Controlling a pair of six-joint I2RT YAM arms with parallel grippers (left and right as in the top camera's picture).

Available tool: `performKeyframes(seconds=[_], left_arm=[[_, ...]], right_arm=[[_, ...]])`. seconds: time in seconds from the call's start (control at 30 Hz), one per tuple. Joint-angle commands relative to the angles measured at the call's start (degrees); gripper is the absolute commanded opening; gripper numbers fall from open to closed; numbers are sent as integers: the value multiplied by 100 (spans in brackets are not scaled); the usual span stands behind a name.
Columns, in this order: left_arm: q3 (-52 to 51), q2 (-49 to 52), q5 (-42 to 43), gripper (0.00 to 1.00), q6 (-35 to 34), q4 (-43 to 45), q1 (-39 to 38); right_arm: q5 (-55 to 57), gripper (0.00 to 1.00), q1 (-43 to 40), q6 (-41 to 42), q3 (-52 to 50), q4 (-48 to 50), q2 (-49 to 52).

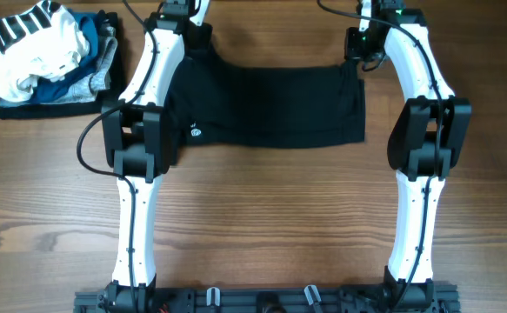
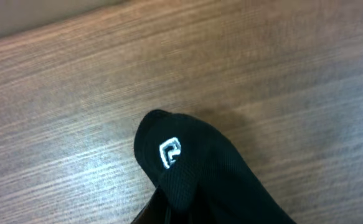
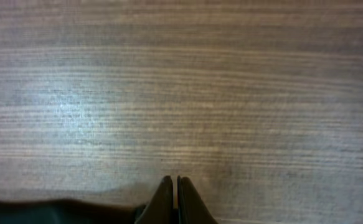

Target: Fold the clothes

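Note:
A black garment (image 1: 270, 104) lies spread flat across the far middle of the wooden table. My left gripper (image 1: 190, 45) is at its far left corner. In the left wrist view the gripper (image 2: 169, 214) is shut on a bunched tip of black cloth (image 2: 193, 168) with a small white logo, and the cloth hides the fingers. My right gripper (image 1: 358, 59) is at the far right corner. In the right wrist view its fingers (image 3: 176, 184) are pressed together just above the wood, with the black cloth's edge (image 3: 56, 211) running off from their base to the left.
A pile of other clothes (image 1: 49, 56), white, striped, blue and grey, sits at the far left corner of the table. Cables hang by both arms at the back edge. Bare wood (image 1: 270, 226) lies in front of the garment.

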Motion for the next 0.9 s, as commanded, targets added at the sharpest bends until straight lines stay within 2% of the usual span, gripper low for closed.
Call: performKeyframes(seconds=[0.0, 0.2, 0.53, 0.7, 0.87], left_arm=[[-17, 109, -79, 4, -236, 52, 0], [-15, -35, -98, 4, -933, -197, -15], [-15, -866, -101, 4, -942, -601, -140], [-15, -1150, -120, 4, -975, -1121, -216], [-15, -1163, -118, 4, -1390, -2063, -256]], right_arm=[[133, 4, -55, 81, 162, -74, 94], [138, 4, -55, 74, 162, -450, -319], [138, 4, -52, -94, 162, -1106, -887], [133, 4, -37, -85, 162, -1816, -898], [-4, 4, 107, -44, 162, -2229, -990]])
